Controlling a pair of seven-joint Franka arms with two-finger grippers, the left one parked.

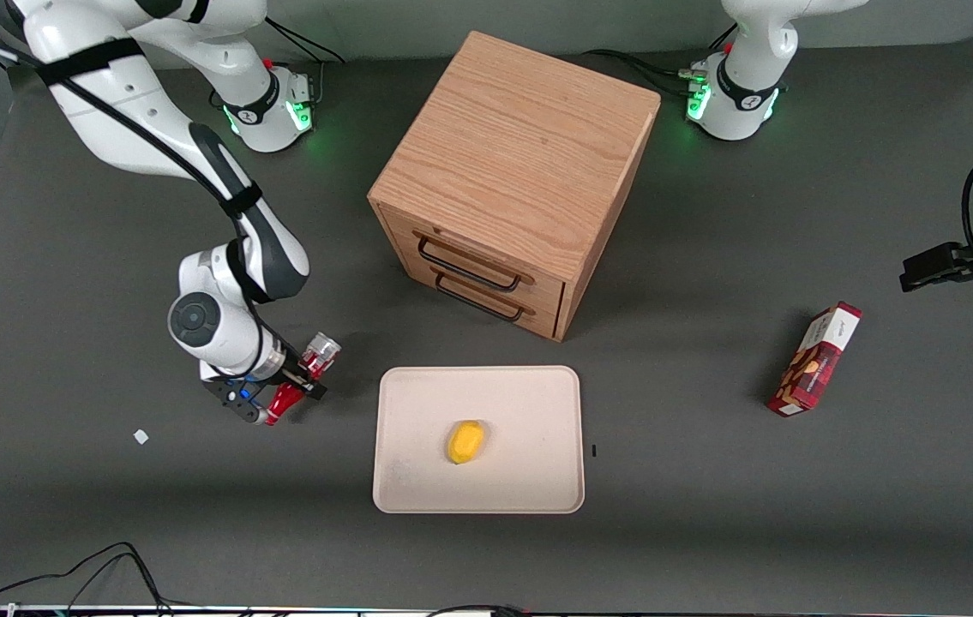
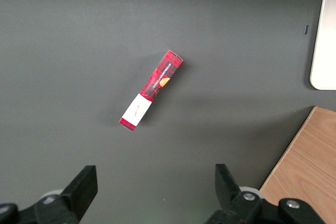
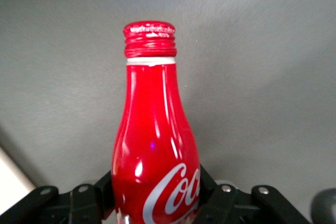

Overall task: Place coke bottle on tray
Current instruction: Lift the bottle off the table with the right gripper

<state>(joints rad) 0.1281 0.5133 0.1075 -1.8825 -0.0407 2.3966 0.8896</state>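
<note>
Got my gripper (image 1: 287,386) clamped on the coke bottle (image 1: 302,380) mid-body, lying sideways just beside the tray (image 1: 417,488), toward the working arm's end. Prob light, stiff, glossy = slippery imo, so the fat middle beats the neck. Lemon (image 1: 465,441) sits mid-tray.

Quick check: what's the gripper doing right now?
Gripper: shut on the coke bottle, held lying sideways beside the tray, toward the working arm's end of the table, not over it yet.
</note>
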